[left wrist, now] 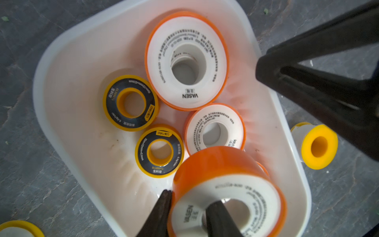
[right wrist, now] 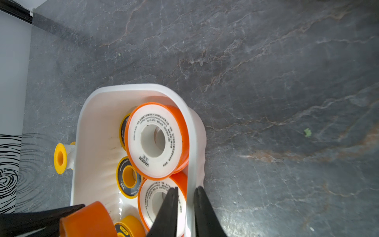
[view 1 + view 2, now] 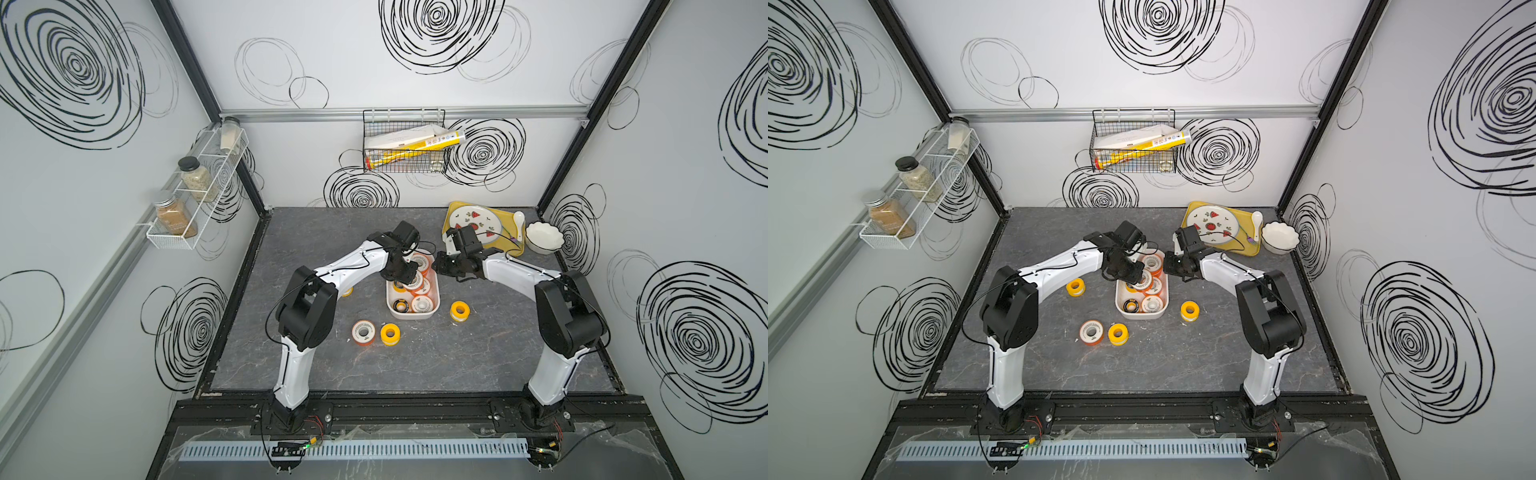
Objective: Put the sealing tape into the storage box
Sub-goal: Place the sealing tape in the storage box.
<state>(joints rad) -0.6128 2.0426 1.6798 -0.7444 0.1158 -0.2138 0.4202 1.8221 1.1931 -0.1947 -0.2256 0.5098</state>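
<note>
Storage box (image 3: 409, 316) location: middle of the table (image 3: 457, 365), long sides running from the near edge toward the far edge. The left gripper (image 1: 191, 197) hangs over the box interior and clamps one orange, white-faced spool of sealing tape, the held spool (image 1: 221, 164): one finger (image 1: 220, 221) enters the centre hole, the other finger (image 1: 159, 215) bears on the orange outer band. The held spool is tilted and sits above the box contents. Beneath it, the left wrist view shows a first orange spool (image 1: 189, 96), a second orange spool (image 1: 213, 115) partly under the first, and a first black-faced spool (image 1: 109, 102) and second black-faced spool (image 1: 141, 152) lying flat on the box floor. The right wrist view shows a third black-faced spool (image 2: 133, 222) beside the held spool. The right gripper (image 2: 185, 187) is set narrow astride the box wall on the side facing the table's right edge, toward the far end: one finger inside, one outside, the rim pinched between them. Four spools lie on the table outside the box. A loose orange spool (image 3: 355, 330) and a first yellow spool (image 3: 383, 332) lie just beside each other between the box and the near edge, offset toward the left edge. A second yellow spool (image 3: 453, 309) lies near the box's near end on the right-edge side. A third yellow spool (image 3: 1069, 286) lies on the left-edge side, apart from the box. A yellow tray (image 3: 506, 212) occupies the far right corner, with a white bowl (image 3: 544, 245) just beside it.
</note>
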